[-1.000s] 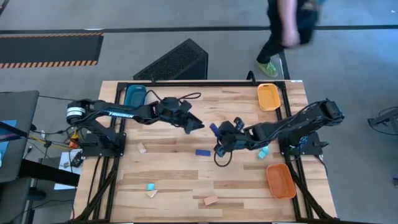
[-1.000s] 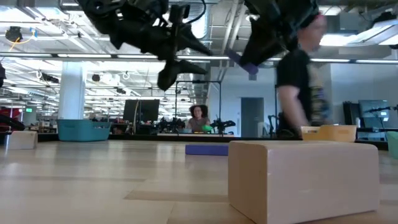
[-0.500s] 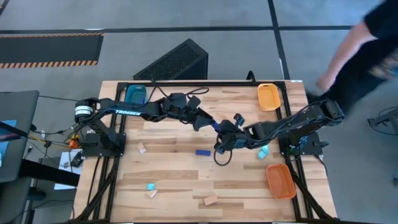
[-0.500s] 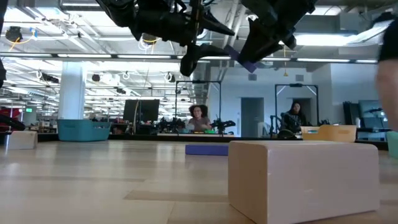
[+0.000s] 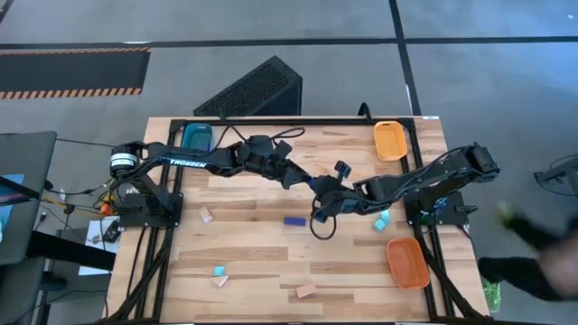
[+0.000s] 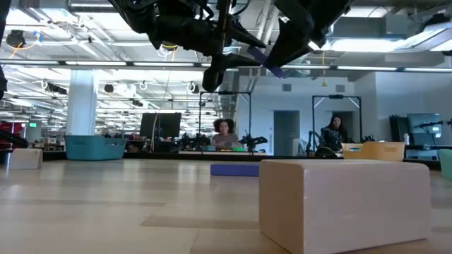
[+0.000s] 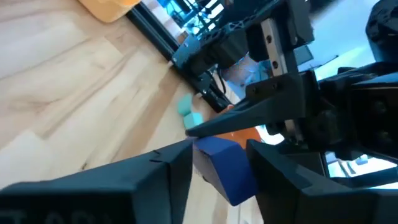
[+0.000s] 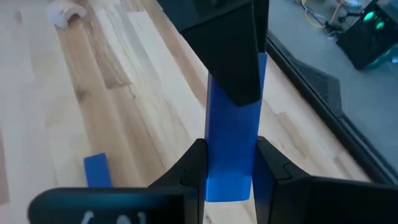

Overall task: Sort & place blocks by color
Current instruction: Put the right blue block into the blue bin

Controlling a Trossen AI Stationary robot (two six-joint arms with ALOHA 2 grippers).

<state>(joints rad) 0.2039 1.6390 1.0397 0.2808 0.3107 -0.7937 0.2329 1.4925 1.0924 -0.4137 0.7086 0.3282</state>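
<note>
A dark blue oblong block (image 8: pixel 231 134) hangs in the air above the table's middle, between my two grippers. My right gripper (image 8: pixel 230 171) is shut on one end of it. My left gripper (image 7: pixel 221 177) has come from the table's left and is closing on the other end. In the high view the two grippers meet at the block (image 5: pixel 312 184); in the low view the block (image 6: pixel 265 61) shows well above the table. A second dark blue block (image 5: pixel 294 220) lies flat on the wood just nearer. My left gripper has the block's end (image 7: pixel 217 155) between its two fingers, coming almost level from the table's left. One finger (image 8: pixel 236 56) lies flat over the block's far face. The block is clear of the table. My right gripper pinches the block's other end (image 8: pixel 230 162) between its two fingers, slanting down from the table's right. The fingers lie along the block, which sticks out beyond them toward my left gripper, lifted clear.
A blue tray (image 5: pixel 195 137) stands at the far left, a yellow-orange tray (image 5: pixel 390 140) at the far right, an orange tray (image 5: pixel 406 262) at the near right. Cyan cubes (image 5: pixel 383 219) (image 5: pixel 218 270) and tan pieces (image 5: pixel 206 215) (image 5: pixel 305 291) lie scattered.
My left gripper has gone toward the table's right, up to the block in my right gripper, and its fingers have narrowed around the block's free end. My right gripper has stayed in place but rolled, turning the block with it. A person has walked past the table's far right.
</note>
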